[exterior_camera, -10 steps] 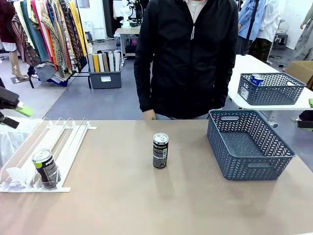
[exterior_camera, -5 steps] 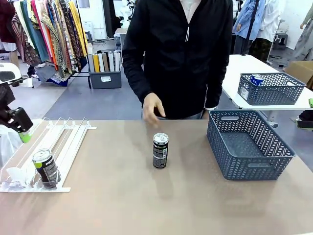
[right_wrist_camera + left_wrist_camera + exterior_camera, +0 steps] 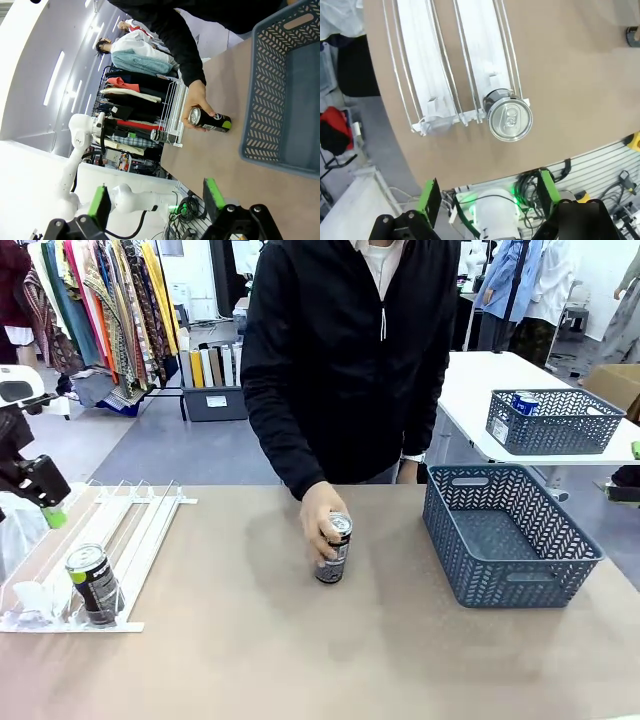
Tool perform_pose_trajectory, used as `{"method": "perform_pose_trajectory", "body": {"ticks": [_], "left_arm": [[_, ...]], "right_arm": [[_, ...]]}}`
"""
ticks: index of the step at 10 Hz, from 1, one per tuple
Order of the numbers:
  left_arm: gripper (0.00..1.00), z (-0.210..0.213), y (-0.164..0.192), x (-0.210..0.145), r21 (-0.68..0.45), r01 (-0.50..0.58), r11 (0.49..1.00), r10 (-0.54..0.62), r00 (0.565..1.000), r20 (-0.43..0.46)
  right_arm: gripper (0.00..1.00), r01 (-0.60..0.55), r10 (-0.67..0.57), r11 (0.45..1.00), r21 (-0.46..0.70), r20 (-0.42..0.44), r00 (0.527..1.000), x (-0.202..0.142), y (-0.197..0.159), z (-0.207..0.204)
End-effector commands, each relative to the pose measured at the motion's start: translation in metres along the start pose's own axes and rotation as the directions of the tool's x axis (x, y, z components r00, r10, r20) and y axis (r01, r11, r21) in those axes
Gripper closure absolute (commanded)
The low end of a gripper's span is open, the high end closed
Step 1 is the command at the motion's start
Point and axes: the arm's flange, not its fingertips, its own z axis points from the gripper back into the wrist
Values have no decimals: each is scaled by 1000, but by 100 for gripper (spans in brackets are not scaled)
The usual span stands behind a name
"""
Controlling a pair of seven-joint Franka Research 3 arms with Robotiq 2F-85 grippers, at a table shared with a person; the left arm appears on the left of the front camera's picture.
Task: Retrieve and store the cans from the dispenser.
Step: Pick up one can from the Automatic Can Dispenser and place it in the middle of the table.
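Observation:
A dark can (image 3: 93, 583) with a silver top (image 3: 510, 119) stands at the front stopper of the white slanted dispenser (image 3: 130, 525). My left gripper (image 3: 50, 510) hovers by the rack's near end; its pads (image 3: 429, 200) stand wide apart, open and empty, with the can below and ahead of them. A second dark can (image 3: 334, 550) stands mid-table, with the person's hand (image 3: 320, 515) wrapped around it. In the right wrist view that can (image 3: 214, 121) lies beyond my right gripper (image 3: 156, 200), which is open and empty, well short of the can.
A grey-blue perforated basket (image 3: 560, 570) sits at the table's right, nothing inside. A second basket (image 3: 590, 430) holding a blue can (image 3: 524, 402) is on a white table behind. The person stands at the far edge, leaning in.
The person's hand came down from the table's far edge and closed around the middle can. My left gripper dropped lower and moved slightly sideways.

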Motion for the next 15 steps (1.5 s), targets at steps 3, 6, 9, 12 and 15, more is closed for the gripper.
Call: {"method": "perform_pose_trajectory", "body": {"ticks": [3, 6, 9, 12, 15], "left_arm": [[0, -38, -33, 5, -49, -52, 997, 56, 996, 75], [0, -75, -42, 4, 22, -137, 990, 136, 990, 32], [0, -108, -44, 17, 53, -198, 979, 195, 979, 66], [0, -128, -43, 30, 65, -205, 977, 204, 979, 25], [0, -126, -40, 29, 73, -217, 973, 217, 976, 14]], "right_arm": [[0, -8, 7, 1000, 18, 13, 1000, 2, 4, -1], [0, -8, 7, 1000, 18, 13, 1000, 2, 4, -1], [0, -8, 7, 1000, 18, 13, 1000, 2, 4, -1], [0, -8, 7, 1000, 18, 13, 1000, 2, 4, -1], [0, -8, 7, 1000, 18, 13, 1000, 2, 4, -1]]}}
